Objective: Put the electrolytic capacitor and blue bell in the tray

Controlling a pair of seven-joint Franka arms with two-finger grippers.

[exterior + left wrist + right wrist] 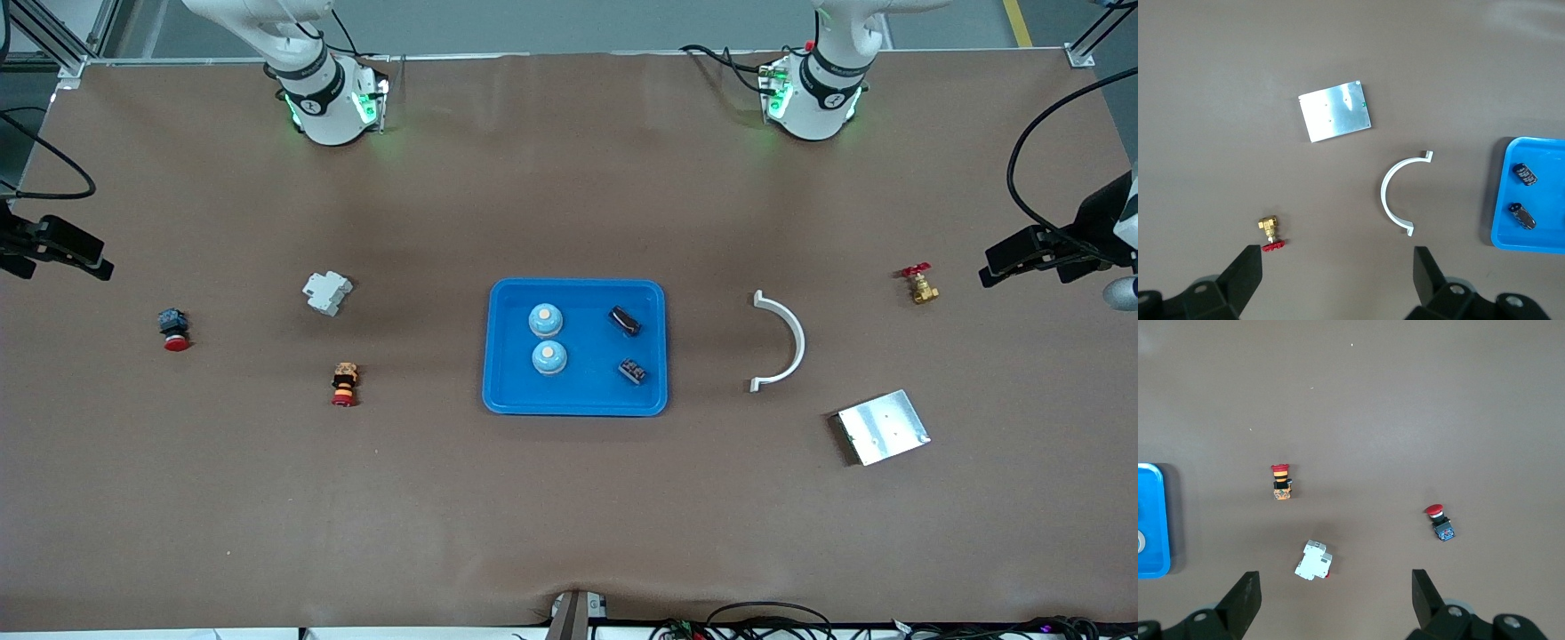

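Observation:
The blue tray point(582, 404) lies at the table's middle. Two blue bells point(545, 320) point(548, 357) with pale tops sit in it on the side toward the right arm. Two black electrolytic capacitors point(624, 321) point(632, 372) lie in it on the side toward the left arm. The tray point(1546, 197) and the capacitors point(1525, 175) point(1523, 216) also show in the left wrist view. My left gripper point(1338, 257) is open and empty, high over the left arm's end of the table. My right gripper point(1335, 577) is open and empty, high over the right arm's end, where the tray's edge point(1151, 520) shows.
Toward the left arm's end lie a white curved bracket point(782, 342), a silver metal plate point(883, 427) and a brass valve with a red handle point(919, 284). Toward the right arm's end lie a white circuit breaker point(327, 292), a red push button point(173, 329) and a red-and-orange button point(344, 384).

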